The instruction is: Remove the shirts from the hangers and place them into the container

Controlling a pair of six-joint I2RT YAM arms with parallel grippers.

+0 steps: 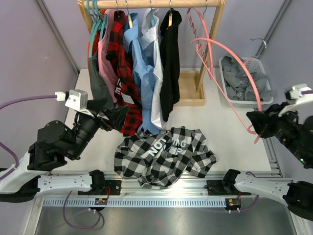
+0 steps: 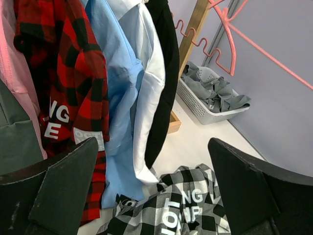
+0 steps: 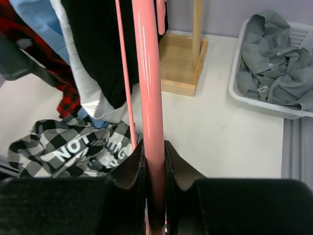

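Pinching pink hanger point(image 3: 149, 73) in right gripper point(image 3: 154, 152), left gripper point(image 2: 152, 147) agape

Top: high behind arm bases point(image 1: 100, 184), looking down across table point(image 1: 230, 142) to far rack point(image 1: 156, 4).
Left wrist: low, close to hanging shirts point(image 2: 122, 73), facing far-right.
Right wrist: low, pink hanger point(image 3: 149, 98) at lens, facing far-left.
All share checked shirt point(image 1: 164, 156), basket point(image 1: 244, 103).

White block letters cross the black-and-white check shirt point(image 3: 73, 147) lying on the bench point(image 3: 234, 132). "NOT" and "ING" are readable, and a fold hides the letters between them. The hanging red-and-black check shirt point(image 2: 68, 98), far left, shows white "NG" above "E". Its small white tag point(image 2: 89, 138) is too blurred to read.
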